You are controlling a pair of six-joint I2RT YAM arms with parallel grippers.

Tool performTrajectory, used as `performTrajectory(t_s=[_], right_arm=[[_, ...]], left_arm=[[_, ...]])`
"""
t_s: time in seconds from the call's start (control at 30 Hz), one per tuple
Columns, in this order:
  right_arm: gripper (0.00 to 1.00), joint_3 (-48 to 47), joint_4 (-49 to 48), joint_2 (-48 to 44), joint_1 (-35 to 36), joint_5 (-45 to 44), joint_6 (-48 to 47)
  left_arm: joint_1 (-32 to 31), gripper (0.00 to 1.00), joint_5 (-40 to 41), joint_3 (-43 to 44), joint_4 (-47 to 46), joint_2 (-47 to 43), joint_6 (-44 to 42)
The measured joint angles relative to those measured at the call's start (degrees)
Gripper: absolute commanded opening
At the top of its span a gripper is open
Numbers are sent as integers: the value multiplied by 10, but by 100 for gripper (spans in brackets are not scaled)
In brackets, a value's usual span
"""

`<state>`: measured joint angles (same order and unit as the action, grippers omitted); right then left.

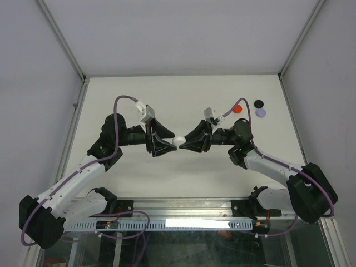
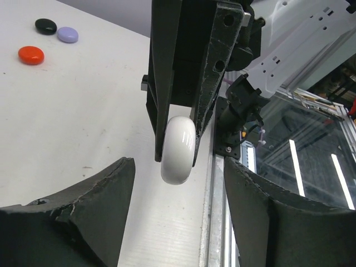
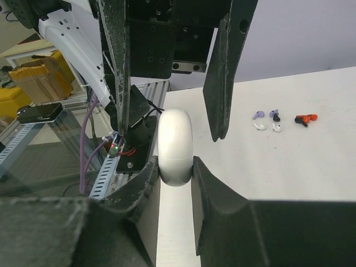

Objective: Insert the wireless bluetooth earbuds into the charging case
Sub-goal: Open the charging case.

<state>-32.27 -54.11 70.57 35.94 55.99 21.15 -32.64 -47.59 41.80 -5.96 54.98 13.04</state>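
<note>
We see the earbuds (image 3: 259, 126) loose on the counter (image 1: 167, 94), a small cluster of lavender, white and red ones, well beyond the right end effector (image 3: 175, 166) and off to one side of the left end effector (image 2: 179, 167). None of them sits in a case. The white case (image 3: 175, 147) is up off the counter between the two end effectors, standing on edge. The right end effector is clamped on it, one finger pressed to each broad face. The left end effector's fingers stand apart on either side of the white case, and we see a gap on both sides. Behind the right end effector, past its wrist, three more cases lie on the counter: the red case (image 1: 237, 109) nearest, the black case (image 1: 258, 103) and lavender case (image 1: 261, 112) just beside each other further out
</note>
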Motion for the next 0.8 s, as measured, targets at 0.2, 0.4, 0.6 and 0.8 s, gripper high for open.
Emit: performTrajectory(t_s=[0.2, 0.4, 0.6, 0.8], right_arm=[[0, 11, -39, 0, 0, -9, 0], [0, 17, -62, 0, 0, -13, 1], [0, 28, -73, 0, 0, -24, -5], [0, 45, -87, 0, 1, -32, -23]], left_arm=[[0, 71, 13, 0, 0, 0, 3], [0, 71, 42, 1, 1, 19, 15], [0, 71, 69, 6, 4, 26, 36], [0, 74, 101, 10, 4, 26, 64]])
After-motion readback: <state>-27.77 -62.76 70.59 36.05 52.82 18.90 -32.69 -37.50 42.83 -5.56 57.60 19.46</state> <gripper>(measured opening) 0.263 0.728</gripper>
